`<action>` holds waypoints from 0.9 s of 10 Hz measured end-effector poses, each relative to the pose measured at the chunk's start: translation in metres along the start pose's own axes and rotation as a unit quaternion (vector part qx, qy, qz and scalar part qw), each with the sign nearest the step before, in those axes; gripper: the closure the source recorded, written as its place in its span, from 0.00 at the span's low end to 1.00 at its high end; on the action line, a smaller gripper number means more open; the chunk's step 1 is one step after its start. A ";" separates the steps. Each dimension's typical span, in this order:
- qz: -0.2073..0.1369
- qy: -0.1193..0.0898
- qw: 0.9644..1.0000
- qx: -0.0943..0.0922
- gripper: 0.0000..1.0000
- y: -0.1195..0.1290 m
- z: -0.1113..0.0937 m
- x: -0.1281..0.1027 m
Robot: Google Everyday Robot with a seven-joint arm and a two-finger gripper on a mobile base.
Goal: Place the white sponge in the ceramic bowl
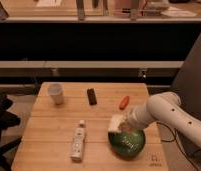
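The white sponge [115, 123] is a small off-white block just above the far left rim of the dark green ceramic bowl [127, 144]. The bowl stands on the wooden table [51, 127] near its front right. My gripper [124, 125] reaches in from the right on a white arm [164, 110] and is opening to release the sponge, over the bowl's far edge. The bowl's inside shows pale markings and holds nothing else.
A white paper cup [55, 93] stands at the table's back left. A black flat object [91, 96] and an orange-red object [124, 102] lie at the back middle. A white bottle [78, 141] lies left of the bowl. A dark chair [1, 122] is at the far left.
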 end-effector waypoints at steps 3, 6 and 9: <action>0.005 0.001 1.000 0.000 0.38 0.004 -0.001 -0.001; 0.011 0.003 1.000 -0.001 0.38 0.009 -0.001 -0.001; 0.012 0.006 1.000 -0.001 0.21 0.014 -0.001 -0.002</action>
